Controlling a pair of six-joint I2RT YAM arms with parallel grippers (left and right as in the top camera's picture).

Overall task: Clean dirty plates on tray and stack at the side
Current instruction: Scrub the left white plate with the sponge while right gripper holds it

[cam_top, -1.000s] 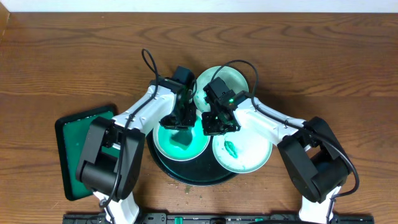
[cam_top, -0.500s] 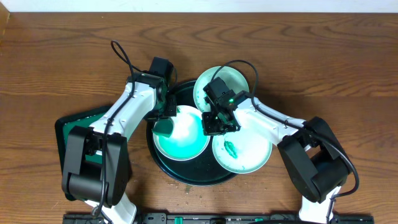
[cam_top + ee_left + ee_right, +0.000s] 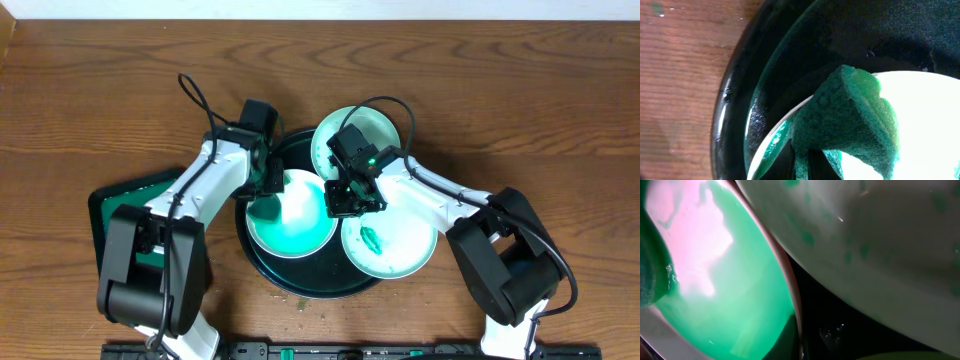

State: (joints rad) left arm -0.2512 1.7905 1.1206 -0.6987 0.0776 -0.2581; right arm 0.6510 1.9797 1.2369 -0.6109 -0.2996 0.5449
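Pinching a green sponge [image 3: 850, 120] at the green-filmed plate [image 3: 300, 232]'s 10 o'clock, the left gripper [image 3: 801, 166] reads plainly only wrist-side — the right gripper [image 3: 345, 200]'s hold, at 3 o'clock, cannot be told.

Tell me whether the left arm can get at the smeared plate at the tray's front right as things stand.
Probably not cleanly. The right arm's fingers sit between the left fingers, which hold a sponge, and that plate, and the right forearm lies over its far rim.

There are no words, numbers or signs to read on anything in these pictures.
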